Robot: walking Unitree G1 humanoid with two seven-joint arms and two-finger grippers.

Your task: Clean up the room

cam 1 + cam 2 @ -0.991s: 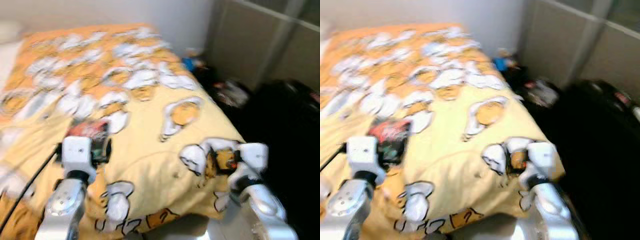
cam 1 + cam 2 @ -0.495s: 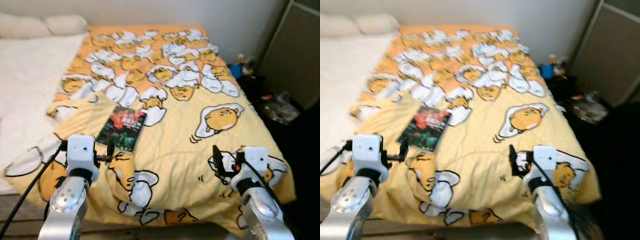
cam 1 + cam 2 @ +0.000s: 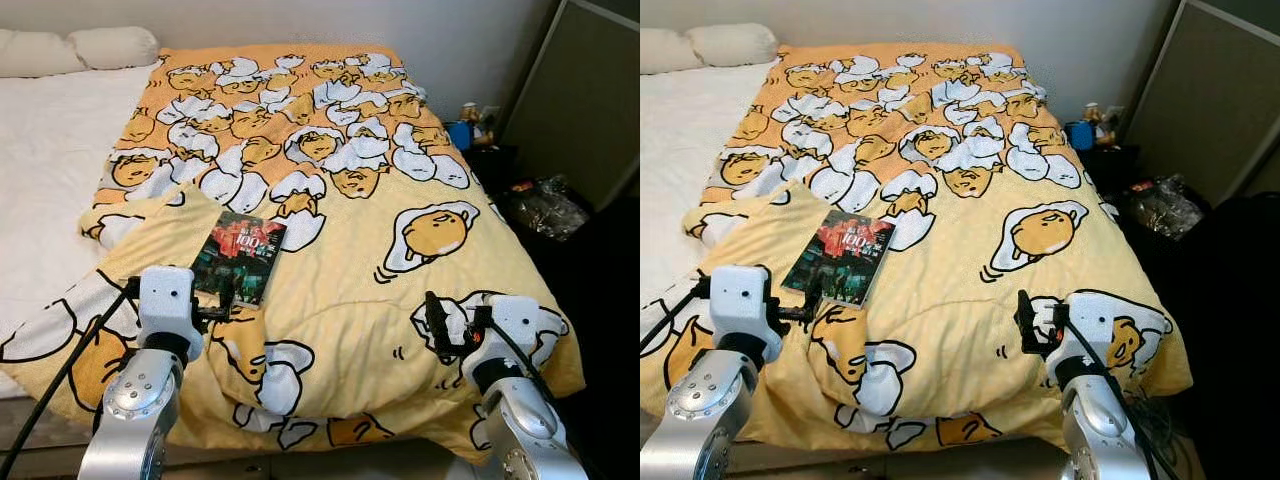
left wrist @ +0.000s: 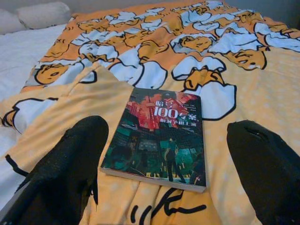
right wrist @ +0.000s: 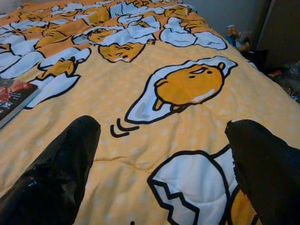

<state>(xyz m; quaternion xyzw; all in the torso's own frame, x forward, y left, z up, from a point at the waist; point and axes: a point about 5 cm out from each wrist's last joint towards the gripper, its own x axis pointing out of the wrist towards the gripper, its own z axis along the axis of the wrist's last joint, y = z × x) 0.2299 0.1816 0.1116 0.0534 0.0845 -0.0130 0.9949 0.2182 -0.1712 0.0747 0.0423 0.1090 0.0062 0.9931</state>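
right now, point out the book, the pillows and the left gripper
book (image 3: 240,257), left eye view, middle of its cover
pillows (image 3: 112,45), left eye view, middle of one pillow
left gripper (image 4: 164,159), left wrist view, midway between its fingertips

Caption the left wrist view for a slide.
Open left pincer poised over a book lying flat on the yellow egg-print blanket.

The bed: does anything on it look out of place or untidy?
A book lies loose on the yellow cartoon blanket, just ahead of the left tool. The blanket's left edge is folded back and rumpled, baring the white sheet.
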